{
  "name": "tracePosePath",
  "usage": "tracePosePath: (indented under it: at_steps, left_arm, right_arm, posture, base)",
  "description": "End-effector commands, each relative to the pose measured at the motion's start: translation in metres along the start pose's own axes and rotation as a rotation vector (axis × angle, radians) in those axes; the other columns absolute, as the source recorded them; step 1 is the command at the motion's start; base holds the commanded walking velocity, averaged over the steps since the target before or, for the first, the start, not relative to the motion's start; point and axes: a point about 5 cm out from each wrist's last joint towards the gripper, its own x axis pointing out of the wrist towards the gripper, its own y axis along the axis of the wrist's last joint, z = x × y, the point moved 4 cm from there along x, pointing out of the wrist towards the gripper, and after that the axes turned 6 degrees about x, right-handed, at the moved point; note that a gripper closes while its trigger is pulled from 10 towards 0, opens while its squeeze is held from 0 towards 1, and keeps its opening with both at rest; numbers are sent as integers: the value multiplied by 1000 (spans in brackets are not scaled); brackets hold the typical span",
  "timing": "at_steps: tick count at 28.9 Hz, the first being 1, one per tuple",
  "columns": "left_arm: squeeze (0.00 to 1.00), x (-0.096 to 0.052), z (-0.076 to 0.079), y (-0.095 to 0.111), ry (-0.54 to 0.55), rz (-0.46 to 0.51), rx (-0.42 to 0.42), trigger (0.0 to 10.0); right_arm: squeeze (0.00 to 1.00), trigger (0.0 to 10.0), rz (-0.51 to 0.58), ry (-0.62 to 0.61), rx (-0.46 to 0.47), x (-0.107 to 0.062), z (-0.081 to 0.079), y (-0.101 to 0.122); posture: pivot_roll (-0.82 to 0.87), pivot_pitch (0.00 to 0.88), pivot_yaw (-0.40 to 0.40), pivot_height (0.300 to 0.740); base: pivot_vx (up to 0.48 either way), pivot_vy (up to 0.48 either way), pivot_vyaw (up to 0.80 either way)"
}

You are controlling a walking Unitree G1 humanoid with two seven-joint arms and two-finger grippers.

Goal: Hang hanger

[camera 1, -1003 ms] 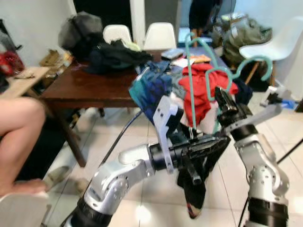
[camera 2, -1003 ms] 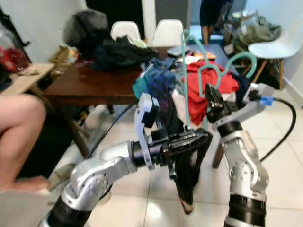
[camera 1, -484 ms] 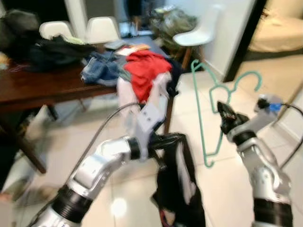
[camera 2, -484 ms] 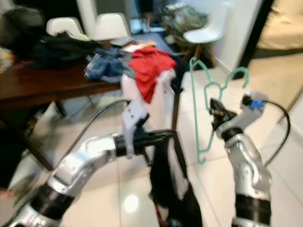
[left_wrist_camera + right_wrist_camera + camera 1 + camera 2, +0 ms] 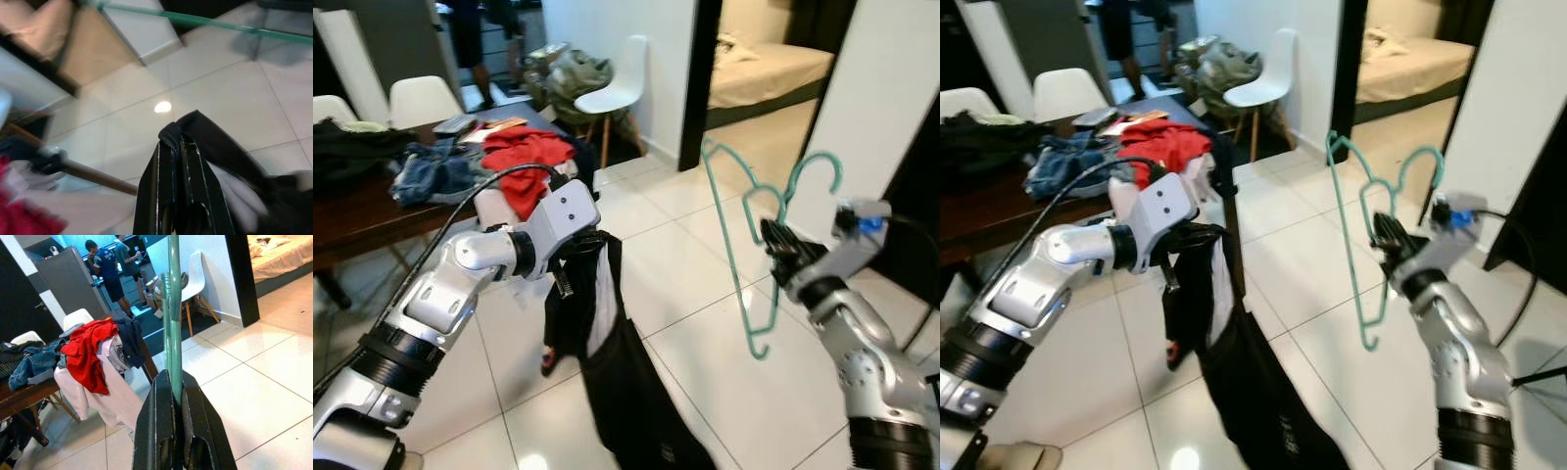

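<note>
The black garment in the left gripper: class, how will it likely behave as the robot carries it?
Probably floppy: the black garment hangs in loose folds from the left gripper almost to the floor, so it may swing or drag. It seems light, since the thin fingers alone hold it. The right gripper holds a green hanger.

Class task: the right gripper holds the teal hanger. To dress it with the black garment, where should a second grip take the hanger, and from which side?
Judging by its pose, grip the teal hanger on its long bar, coming from the robot's left; the right gripper occupies the neck.
</note>
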Motion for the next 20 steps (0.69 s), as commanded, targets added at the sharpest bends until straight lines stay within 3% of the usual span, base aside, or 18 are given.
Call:
tracePosePath:
  at_steps: [1, 3, 6, 8, 13, 16, 17, 20]
  left_arm:
    - [0, -12, -15, 11, -14, 52, 10, 10000]
    - [0, -15, -17, 19, -85, 132, -34, 10000]
    - [0, -13, -17, 17, -103, 134, -38, 10000]
    - [0, -8, -14, 4, -128, 78, -3, 10000]
    - [0, -6, -13, 1, -137, 62, 7, 10000]
    - [0, -13, -15, -12, -170, 18, 27, 10000]
    - [0, -13, -15, -12, -170, 18, 27, 10000]
    - [0, -22, -16, -19, -195, -3, 32, 10000]
  right_arm:
    - [0, 10000, -22, 18, -23, -1, 0, -2]
    - [0, 10000, -44, 46, -66, -6, 2, 1]
    - [0, 10000, -66, 81, -91, -9, 0, 0]
    - [0, 10000, -142, 173, -173, -20, -5, -5]
    - [0, 10000, -168, 200, -195, -24, -6, -7]
    - [0, 10000, -353, 337, -309, -69, 8, -9]
    - [0, 10000, -353, 337, -309, -69, 8, -9]
    - [0, 10000, -472, 431, -331, -104, 12, -7]
  posture:
    - [-73, 0, 46, 740]
    - [-77, 0, 48, 740]
    - [-78, 0, 49, 740]
    - [-85, 0, 54, 740]
    - [-86, 0, 54, 740]
    - [-98, 0, 58, 740]
    - [-98, 0, 58, 740]
    - [-101, 0, 58, 740]
  base:
    - [0, 0, -800]
    - [0, 0, -800]
    - [0, 0, -800]
    - [0, 0, -800]
    - [0, 0, -800]
    - [0, 0, -800]
    - [0, 0, -800]
    - [0, 0, -800]
